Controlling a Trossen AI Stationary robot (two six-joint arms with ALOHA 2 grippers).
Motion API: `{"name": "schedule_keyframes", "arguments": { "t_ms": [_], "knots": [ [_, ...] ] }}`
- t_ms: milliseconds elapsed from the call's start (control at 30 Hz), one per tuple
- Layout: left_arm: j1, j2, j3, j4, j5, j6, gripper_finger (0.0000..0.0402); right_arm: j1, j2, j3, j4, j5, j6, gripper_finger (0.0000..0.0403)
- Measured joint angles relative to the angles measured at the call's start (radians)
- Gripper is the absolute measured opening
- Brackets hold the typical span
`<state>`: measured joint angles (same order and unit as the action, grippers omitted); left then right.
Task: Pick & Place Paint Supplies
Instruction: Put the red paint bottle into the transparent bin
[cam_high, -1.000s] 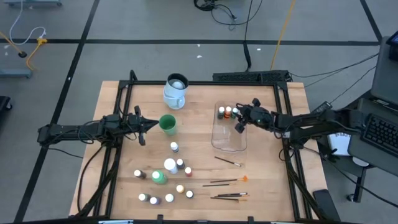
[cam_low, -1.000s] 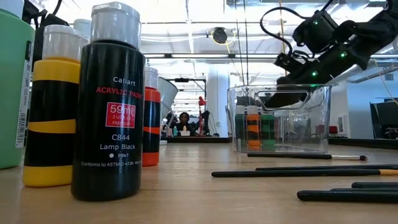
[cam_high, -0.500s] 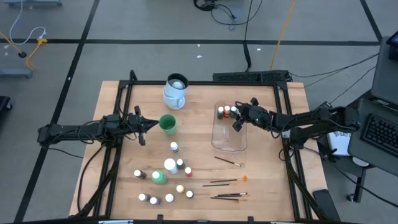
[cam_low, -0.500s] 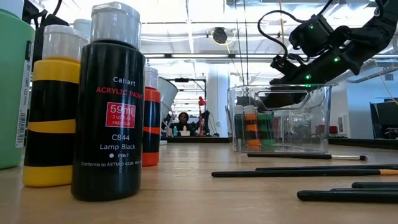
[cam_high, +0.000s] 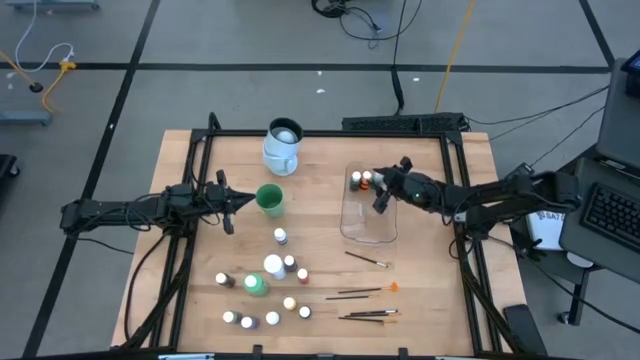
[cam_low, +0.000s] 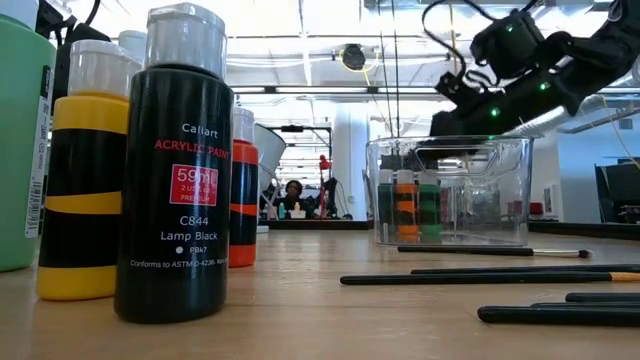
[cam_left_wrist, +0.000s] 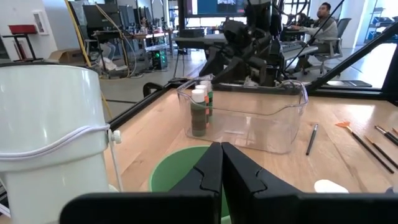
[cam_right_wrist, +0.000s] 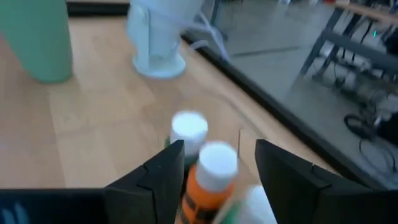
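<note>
A clear tub (cam_high: 368, 222) stands at the table's right, with three small white-capped bottles (cam_low: 405, 203) upright at its far end. My right gripper (cam_high: 386, 188) hovers open over them; in the right wrist view its fingers (cam_right_wrist: 163, 173) stand on either side of the orange bottle's cap (cam_right_wrist: 216, 160) without touching it. More small bottles (cam_high: 272, 292) and a larger green one (cam_high: 256, 286) stand near the table's front. Thin brushes (cam_high: 366, 294) lie to their right. My left gripper (cam_left_wrist: 221, 167) waits shut at the left, pointing level at a green cup (cam_high: 269, 200).
A white mug (cam_high: 282, 146) stands at the far edge, left of the tub. The green cup sits between the left gripper and the tub. In the low view a black bottle (cam_low: 186, 170) and a yellow one (cam_low: 86, 170) stand close in front. Black frame rails (cam_high: 455, 190) border the table.
My right gripper has risen out of the tub's far end and now stands just above its rim. The three bottles stay upright in the tub.
</note>
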<state>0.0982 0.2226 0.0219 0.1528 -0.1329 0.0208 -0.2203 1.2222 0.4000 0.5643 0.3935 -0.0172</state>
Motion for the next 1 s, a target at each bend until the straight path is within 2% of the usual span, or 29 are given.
{"name": "schedule_keyframes", "arguments": {
  "t_ms": [167, 400, 467, 567, 633, 700, 867, 1000],
  "knots": [
    [0.0, 0.0, 0.0, 0.0, 0.0, 0.0, 0.0005, 0.0, -0.084, 0.0, 0.014, 0.006, -0.069, 0.0199],
    [0.0, 0.0, 0.0, -0.001, 0.0, 0.0, 0.0005, 0.04, -0.226, 0.0, 0.009, -0.015, -0.075, 0.0201],
    [0.0, 0.0, 0.0, -0.001, 0.0, 0.0, 0.0005, 0.064, -0.25, 0.0, 0.013, -0.103, -0.072, 0.0201],
    [0.0, 0.0, 0.0, 0.0, 0.0, 0.008, 0.0005, 0.106, -0.253, 0.0, 0.078, -0.331, -0.011, 0.0199],
    [0.0, 0.0, 0.0, 0.0, 0.0, 0.019, 0.0005, 0.144, -0.227, 0.0, 0.169, -0.454, 0.041, 0.0197],
    [0.0, 0.0, 0.0, 0.0, 0.0, 0.021, 0.0005, 0.194, -0.189, 0.001, 0.235, -0.494, 0.065, 0.0195],
    [0.0, 0.0, 0.0, 0.0, 0.0, 0.023, 0.0005, 0.309, -0.022, 0.001, 0.371, -0.446, 0.003, 0.0196],
    [0.0, 0.0, 0.0, 0.0, 0.001, -0.013, 0.0005, 0.34, 0.123, 0.029, 0.452, -0.445, -0.021, 0.0196]
  ]
}}
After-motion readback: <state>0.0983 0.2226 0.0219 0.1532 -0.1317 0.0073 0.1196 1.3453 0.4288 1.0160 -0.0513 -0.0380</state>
